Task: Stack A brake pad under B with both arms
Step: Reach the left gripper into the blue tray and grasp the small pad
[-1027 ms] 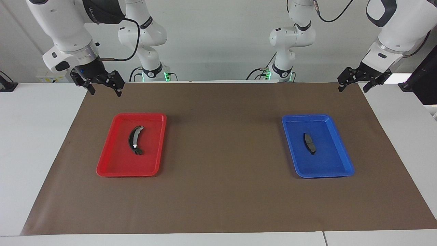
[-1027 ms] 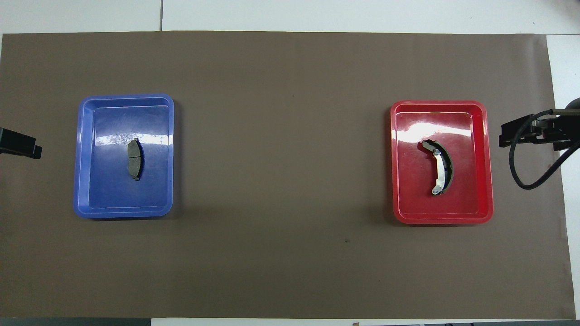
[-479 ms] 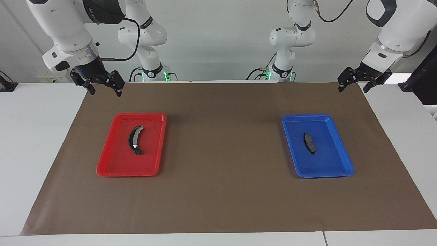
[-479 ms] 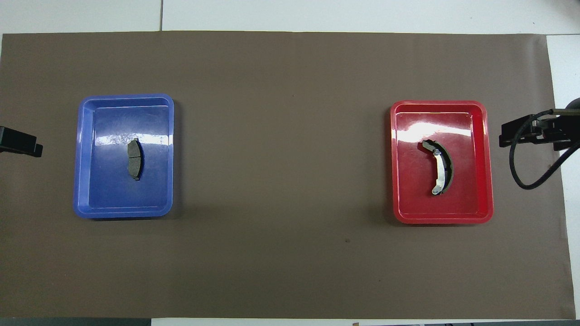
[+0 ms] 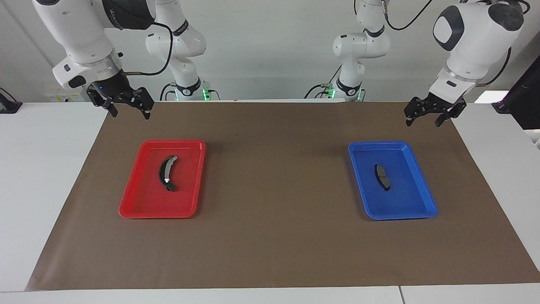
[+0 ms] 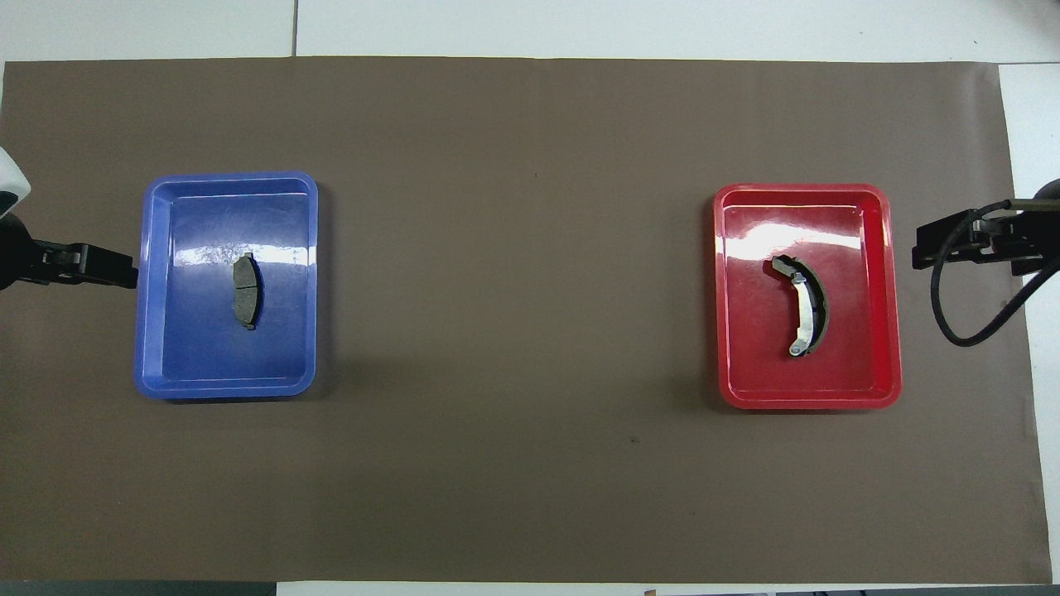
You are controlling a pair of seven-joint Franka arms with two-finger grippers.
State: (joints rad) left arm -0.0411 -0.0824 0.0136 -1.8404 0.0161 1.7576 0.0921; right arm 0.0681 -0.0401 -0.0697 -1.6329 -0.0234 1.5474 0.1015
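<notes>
Two trays, two parts, both grippers raised

The A brake pad (image 5: 382, 177) lies in the blue tray (image 5: 427, 190), a brake shoe (image 5: 166, 173) in the red tray (image 5: 139, 202). Left gripper (image 5: 429, 115) and right gripper (image 5: 125, 107) hang spread-fingered over the brown mat (image 5: 274, 169).

Facing view: high, across table, looks toward robots. Overhead view: high above robots' end, looks steeply down. Both distant; share brown mat (image 5: 274, 236) (image 6: 513, 480), both trays.
</notes>
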